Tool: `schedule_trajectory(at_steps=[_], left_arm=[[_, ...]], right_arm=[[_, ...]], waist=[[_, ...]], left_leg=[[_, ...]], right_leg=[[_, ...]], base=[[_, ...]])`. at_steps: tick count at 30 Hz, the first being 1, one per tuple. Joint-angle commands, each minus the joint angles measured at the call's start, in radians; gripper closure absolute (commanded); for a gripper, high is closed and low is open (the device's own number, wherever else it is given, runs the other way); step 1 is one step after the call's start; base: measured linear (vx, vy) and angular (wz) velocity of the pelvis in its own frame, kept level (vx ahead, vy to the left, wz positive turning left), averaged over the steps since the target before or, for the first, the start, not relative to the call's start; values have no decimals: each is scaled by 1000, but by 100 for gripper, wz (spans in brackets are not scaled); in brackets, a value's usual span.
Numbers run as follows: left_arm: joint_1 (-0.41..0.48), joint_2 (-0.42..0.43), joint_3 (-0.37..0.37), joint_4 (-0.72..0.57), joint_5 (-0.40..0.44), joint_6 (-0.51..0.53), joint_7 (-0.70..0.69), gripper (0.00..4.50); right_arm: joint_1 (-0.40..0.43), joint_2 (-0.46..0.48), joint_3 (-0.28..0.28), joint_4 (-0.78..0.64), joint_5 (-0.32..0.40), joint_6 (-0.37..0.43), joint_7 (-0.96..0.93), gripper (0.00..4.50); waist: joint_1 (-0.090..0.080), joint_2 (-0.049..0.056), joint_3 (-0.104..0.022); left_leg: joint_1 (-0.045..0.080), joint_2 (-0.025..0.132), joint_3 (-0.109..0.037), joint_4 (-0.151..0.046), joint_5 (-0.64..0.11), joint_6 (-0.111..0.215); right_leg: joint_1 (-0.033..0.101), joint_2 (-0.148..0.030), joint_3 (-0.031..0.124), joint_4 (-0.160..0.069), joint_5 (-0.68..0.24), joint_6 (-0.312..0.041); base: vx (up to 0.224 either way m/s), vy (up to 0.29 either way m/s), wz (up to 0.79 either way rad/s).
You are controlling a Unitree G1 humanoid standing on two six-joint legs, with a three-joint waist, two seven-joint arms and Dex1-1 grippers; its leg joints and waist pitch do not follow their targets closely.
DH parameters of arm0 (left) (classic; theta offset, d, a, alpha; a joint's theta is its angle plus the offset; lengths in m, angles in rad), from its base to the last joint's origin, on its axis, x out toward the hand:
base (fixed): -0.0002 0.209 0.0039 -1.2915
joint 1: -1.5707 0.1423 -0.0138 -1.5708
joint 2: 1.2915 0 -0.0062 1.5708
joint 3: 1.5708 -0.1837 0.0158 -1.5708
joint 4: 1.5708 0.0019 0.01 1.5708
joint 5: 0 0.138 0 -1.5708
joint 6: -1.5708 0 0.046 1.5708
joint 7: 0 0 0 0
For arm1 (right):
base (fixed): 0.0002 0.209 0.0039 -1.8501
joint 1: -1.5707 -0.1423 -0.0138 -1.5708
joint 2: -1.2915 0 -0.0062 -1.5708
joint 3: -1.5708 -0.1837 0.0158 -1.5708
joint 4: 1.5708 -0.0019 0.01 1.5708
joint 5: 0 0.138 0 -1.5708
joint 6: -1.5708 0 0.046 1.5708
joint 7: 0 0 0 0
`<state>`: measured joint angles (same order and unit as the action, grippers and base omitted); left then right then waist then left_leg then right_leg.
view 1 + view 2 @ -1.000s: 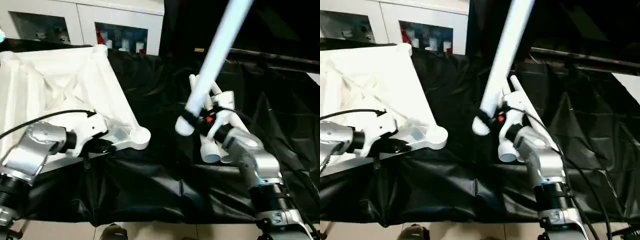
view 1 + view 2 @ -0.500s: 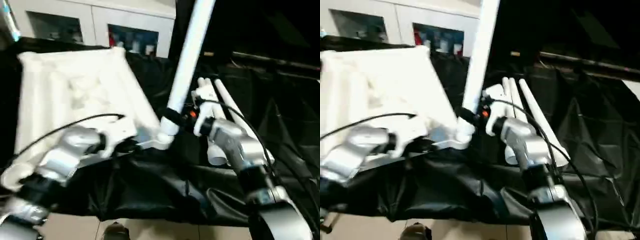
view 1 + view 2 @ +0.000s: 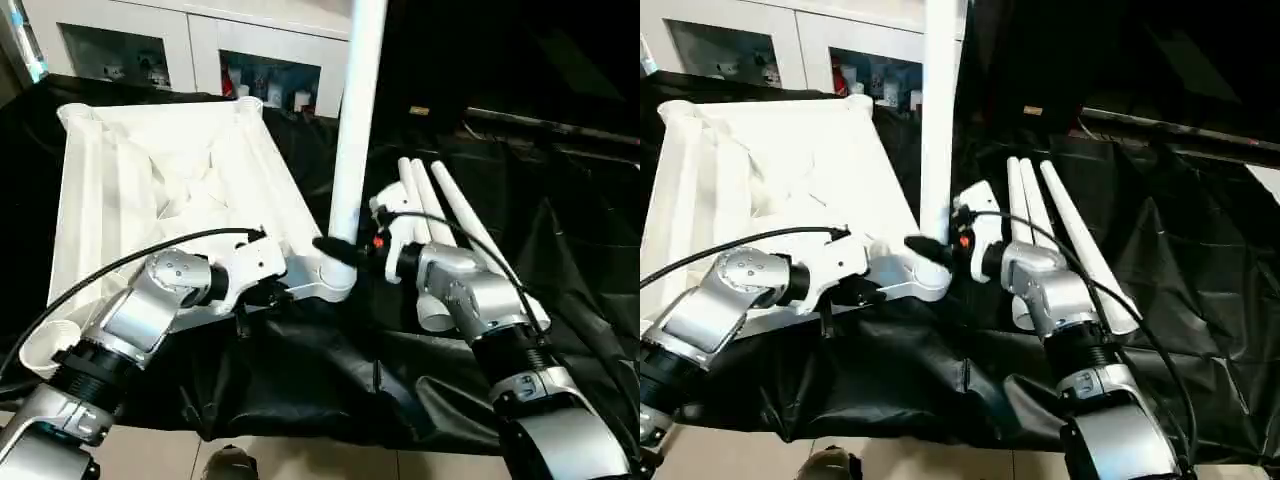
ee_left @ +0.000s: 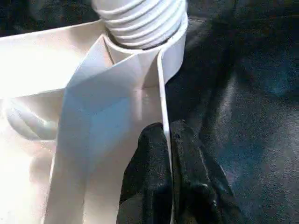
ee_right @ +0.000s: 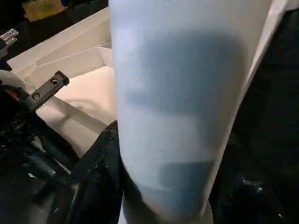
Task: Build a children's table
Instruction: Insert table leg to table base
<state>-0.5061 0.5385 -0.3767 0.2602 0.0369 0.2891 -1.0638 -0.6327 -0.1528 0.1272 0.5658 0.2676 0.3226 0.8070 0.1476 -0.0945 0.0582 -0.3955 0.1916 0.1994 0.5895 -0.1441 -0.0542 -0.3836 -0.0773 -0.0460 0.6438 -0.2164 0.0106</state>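
Black cloth drapes the work table [image 3: 300, 380], and white cabinets with glass doors [image 3: 180, 50] stand behind it. We have the tabletop [image 3: 170, 180] lying upside down on the cloth toward our left, ribbed underside up, its raised rim running round to round corner sockets. Our left gripper [image 4: 166, 186] is clamped tight on the thin rim wall just beside the near socket [image 3: 335, 280] — one black finger [image 4: 145, 177] inside the wall, the other outside — steadying the top. Our right gripper [image 3: 345, 248] is closed around the first leg [image 3: 355, 110] near its lower end, holding it close to upright with its foot in that socket.

As for progress, we judge the build to be at its first leg. The left wrist view shows the leg's threaded end [image 4: 140, 18] sitting in the socket's mouth with several ridges exposed, so it looks started but not seated; it probably needs turning or pressing home. Three spare legs [image 3: 1060, 230] lie side by side on the cloth to our right, just behind the right forearm, so three sockets remain to fill — and the table must then be turned onto its feet.

The set is plain white plastic: smooth tapered tubes and a top stiffened by diagonal ribs that meet in the middle.
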Motion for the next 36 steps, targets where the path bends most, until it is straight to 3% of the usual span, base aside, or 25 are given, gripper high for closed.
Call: schedule_trajectory(at_steps=[1, 6, 14, 17, 19, 30, 36], left_arm=[[-5, -21, -30, -13, -22, -44, -44, 450], [-13, -26, -38, 0, -17, -51, -52, 450], [-27, -67, 1, 47, -50, -39, -52, 450], [-26, -72, 5, 60, -56, -46, -55, 450], [-23, -78, 15, 63, -66, -45, -53, 450], [11, -82, 47, 50, -75, -48, -55, 450], [26, -85, 55, 41, -73, -42, -51, 450]], right_arm=[[0, -13, -15, 24, -7, -19, -4, 259], [-19, 1, -30, 86, -6, -42, -8, 259], [-37, 11, -28, 157, -17, -65, 15, 260], [-40, 17, -43, 183, -9, -74, 15, 260], [-40, 20, -57, 199, 1, -77, 11, 260], [-29, 27, -90, 257, 7, -106, 11, 260], [-29, 31, -91, 267, 9, -112, 14, 260]], waist=[[-12, 16, -65], [-14, 16, -64], [-15, 17, -60], [-16, 14, -58], [-17, 15, -55], [-18, 15, -58], [-19, 13, -55]], left_leg=[[44, 48, -28, -80, -336, -89], [45, 47, -27, -80, -353, -89], [50, 49, -33, -81, -419, -100], [50, 49, -33, -81, -426, -96], [55, 49, -36, -81, -464, -97], [51, 49, -35, -85, -450, -91], [53, 50, -38, -85, -478, -92]], right_leg=[[6, -77, 41, -89, -288, -148], [4, -78, 41, -90, -295, -159], [-2, -85, 43, -102, -405, -142], [-3, -85, 43, -104, -414, -143], [-7, -88, 43, -110, -468, -138], [-5, -84, 43, -105, -420, -148], [-8, -88, 44, -113, -484, -135]], base=[[0, 0, 0], [0, 0, 0], [0, 0, 0], [0, 0, 0], [0, 0, 0], [0, 0, 0], [0, 0, 0]])
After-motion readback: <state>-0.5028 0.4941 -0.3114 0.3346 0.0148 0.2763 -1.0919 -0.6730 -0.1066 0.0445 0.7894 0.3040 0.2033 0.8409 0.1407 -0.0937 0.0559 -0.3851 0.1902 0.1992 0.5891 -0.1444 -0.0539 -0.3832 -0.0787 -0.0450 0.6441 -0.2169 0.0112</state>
